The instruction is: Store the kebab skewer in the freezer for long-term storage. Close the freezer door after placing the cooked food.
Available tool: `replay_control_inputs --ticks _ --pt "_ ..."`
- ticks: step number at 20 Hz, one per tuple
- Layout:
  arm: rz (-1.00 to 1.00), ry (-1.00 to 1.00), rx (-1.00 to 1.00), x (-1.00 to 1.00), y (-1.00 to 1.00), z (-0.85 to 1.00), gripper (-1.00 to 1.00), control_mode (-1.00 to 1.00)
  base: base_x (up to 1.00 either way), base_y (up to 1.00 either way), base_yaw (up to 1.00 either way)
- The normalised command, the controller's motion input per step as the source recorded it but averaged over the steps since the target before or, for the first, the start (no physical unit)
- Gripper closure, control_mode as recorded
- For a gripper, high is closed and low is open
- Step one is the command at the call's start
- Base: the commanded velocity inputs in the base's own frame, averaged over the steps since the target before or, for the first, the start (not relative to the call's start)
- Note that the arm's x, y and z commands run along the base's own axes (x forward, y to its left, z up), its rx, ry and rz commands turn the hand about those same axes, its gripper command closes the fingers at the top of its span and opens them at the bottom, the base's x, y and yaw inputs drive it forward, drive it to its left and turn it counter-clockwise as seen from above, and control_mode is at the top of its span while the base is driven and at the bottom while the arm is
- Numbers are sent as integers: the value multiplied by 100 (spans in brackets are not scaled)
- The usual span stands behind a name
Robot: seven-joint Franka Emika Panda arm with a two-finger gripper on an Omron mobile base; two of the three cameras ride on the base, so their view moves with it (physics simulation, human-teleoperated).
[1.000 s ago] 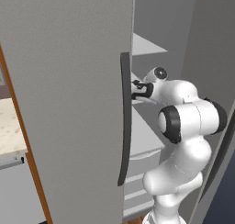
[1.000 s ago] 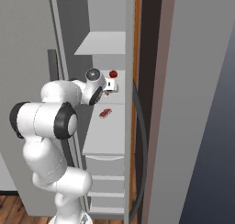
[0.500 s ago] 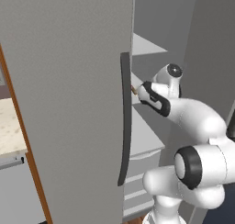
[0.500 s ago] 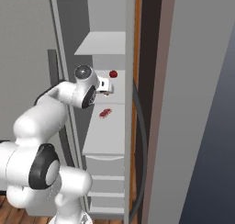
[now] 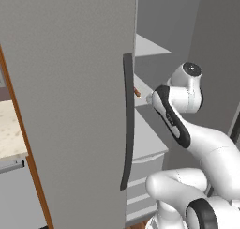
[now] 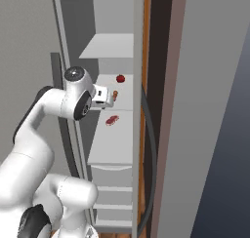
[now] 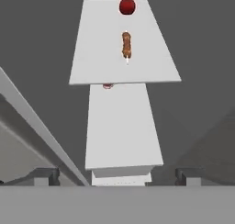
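The kebab skewer (image 7: 126, 45) is a small orange-brown stick lying on a white shelf (image 7: 98, 58) inside the freezer (image 6: 110, 149). It also appears as the kebab skewer (image 6: 115, 94) in the right base view, and its tip (image 5: 137, 92) peeks past the door edge in the left base view. My gripper (image 7: 117, 176) is open and empty. It hangs in front of the shelf, a short way back from the skewer. The freezer door (image 5: 70, 106) stands swung open at the left, with its long dark handle (image 5: 126, 125).
A small red round item (image 7: 127, 6) sits at the back of the same shelf, beyond the skewer. A reddish piece of food (image 6: 112, 120) lies on the shelf below. White drawers (image 6: 114, 183) are under that. A dark curved handle (image 6: 150, 154) runs down just right of the opening.
The arm has refolded, its elbow swinging down and toward the base. The hand has drawn back a little from the shelf. The skewer stays lying on the shelf, and the jaws stay wide.
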Motion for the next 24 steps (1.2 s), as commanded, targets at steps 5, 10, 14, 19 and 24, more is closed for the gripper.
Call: replay_control_inputs --ticks 5,10,14,19,24 --pt "0 25 5 -88 3 7 -100 -100 0 0 0" --pt "-7 27 0 -80 26 10 -100 -100 0 0 0" --pt "-8 17 -11 -78 52 7 -100 -100 0 0 0" --pt "-11 22 -18 -35 26 0 -100 -100 0 0 0" --pt "-9 10 -1 -26 -1 0 -100 -100 0 0 0"
